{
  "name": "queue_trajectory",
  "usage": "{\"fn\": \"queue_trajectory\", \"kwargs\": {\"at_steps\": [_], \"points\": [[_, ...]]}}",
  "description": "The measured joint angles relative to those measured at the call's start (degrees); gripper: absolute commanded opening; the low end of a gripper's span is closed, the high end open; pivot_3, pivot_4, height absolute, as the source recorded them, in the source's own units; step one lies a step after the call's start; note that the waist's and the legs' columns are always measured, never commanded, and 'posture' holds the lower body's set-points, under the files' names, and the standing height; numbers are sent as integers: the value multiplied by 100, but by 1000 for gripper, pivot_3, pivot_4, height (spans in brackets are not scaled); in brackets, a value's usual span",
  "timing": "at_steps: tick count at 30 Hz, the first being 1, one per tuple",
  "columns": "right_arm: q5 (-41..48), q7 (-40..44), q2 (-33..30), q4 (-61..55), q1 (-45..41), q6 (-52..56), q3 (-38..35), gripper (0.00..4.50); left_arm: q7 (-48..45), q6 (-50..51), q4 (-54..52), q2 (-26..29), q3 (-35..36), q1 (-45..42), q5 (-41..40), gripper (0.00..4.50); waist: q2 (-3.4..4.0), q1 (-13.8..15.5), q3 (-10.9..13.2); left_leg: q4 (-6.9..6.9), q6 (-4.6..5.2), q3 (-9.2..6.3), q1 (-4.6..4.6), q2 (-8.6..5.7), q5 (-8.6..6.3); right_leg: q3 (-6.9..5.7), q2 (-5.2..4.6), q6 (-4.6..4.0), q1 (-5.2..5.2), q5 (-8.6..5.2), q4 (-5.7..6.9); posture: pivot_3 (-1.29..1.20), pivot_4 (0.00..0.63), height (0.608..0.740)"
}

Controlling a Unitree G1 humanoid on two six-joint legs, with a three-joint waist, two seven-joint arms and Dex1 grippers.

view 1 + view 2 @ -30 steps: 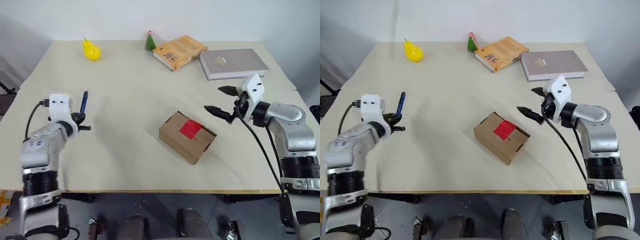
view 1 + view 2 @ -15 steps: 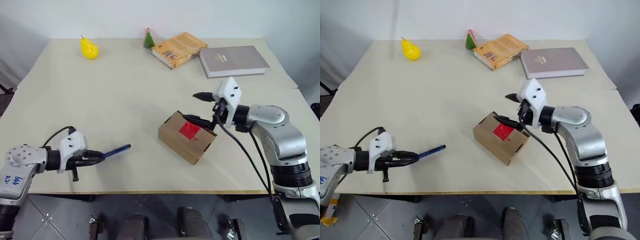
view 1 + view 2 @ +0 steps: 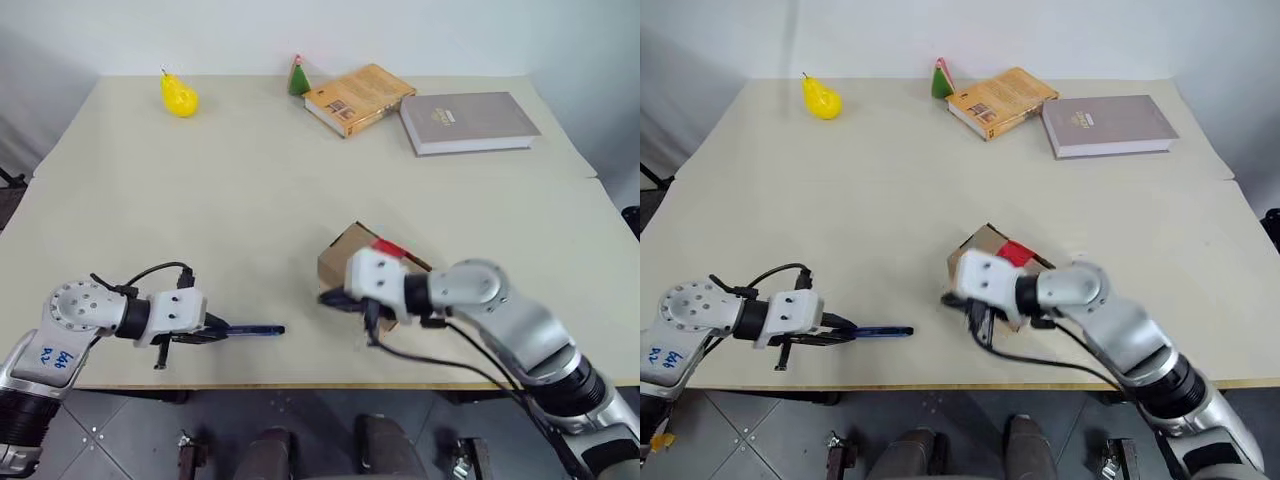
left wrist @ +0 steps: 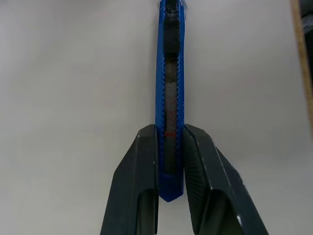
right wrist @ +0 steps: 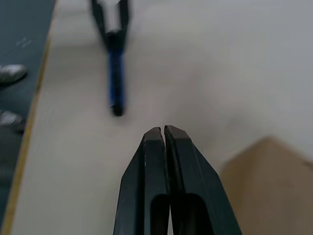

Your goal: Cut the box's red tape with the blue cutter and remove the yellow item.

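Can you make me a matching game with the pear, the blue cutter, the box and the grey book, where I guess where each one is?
Things:
1. pear
2. blue cutter
3. box
4. grey book

Places:
A. held in the left gripper, near the table's front edge
B. far right of the table, next to the orange book
C. far left corner of the table
D. middle of the table, right beside the right gripper

Pairs: 1-C, 2-A, 3-D, 4-B
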Motion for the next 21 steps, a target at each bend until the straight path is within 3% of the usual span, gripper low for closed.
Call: {"fn": "queue_trajectory", "kwargs": {"at_steps": [9,21], "points": [[-935,-3,616,727,-298,-832,926,32,424,62,-514,-272,-65,204,253,387,-1,12,-1,9,4,-6,5,-13,1,0,-1,1,5,0,9,0,150,740],[-1454,487,1084,1669,-449,-1824,1296,32,543,460,-884,-321,-126,318,245,387,-1,8,-2,11,4,-14,11,-18,1,-55,-4,1,7,0,32,0,150,740]]}}
